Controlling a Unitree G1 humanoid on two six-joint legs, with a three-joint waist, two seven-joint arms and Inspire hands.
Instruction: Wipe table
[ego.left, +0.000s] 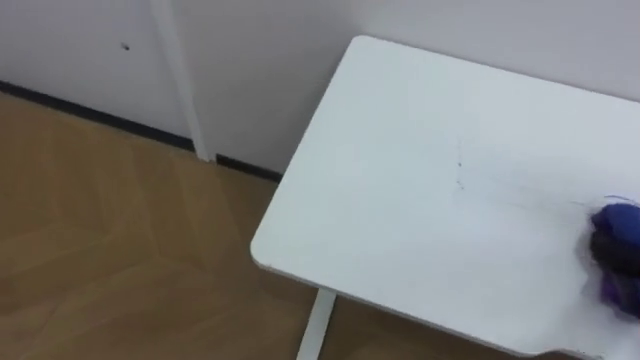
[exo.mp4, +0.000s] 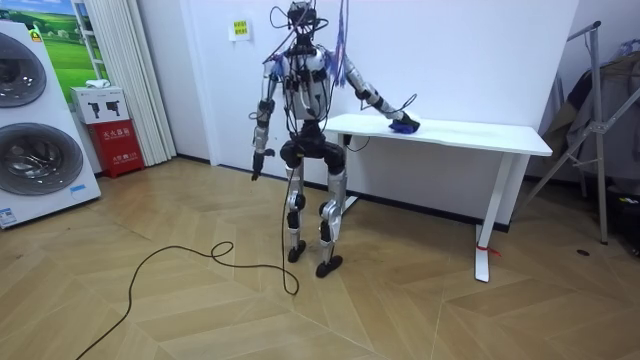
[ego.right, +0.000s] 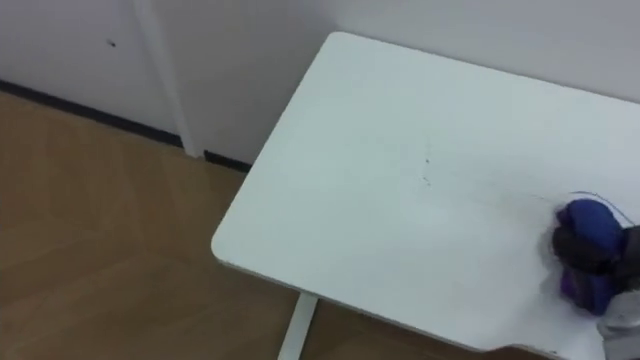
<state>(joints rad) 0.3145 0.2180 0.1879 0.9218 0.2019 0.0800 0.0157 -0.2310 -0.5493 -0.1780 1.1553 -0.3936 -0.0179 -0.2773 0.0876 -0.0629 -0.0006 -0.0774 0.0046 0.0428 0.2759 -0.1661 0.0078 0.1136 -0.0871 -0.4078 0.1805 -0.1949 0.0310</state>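
Wiping in progress: right hand (ego.right: 592, 252) is clenching a crumpled blue cloth (ego.right: 590, 220) on the white rectangular table (ego.right: 380, 190), near its front edge. Most of the top is probably awaiting passes. Left hand (exo.mp4: 258, 163) is hanging clear of the table, fingers unreadable.

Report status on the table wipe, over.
Right hand shut on blue cloth, on white table. Left hand hanging at side. Nothing in the way.

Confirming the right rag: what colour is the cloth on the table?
The cloth is blue to purple, in the right hand; clearest in the right eye view.
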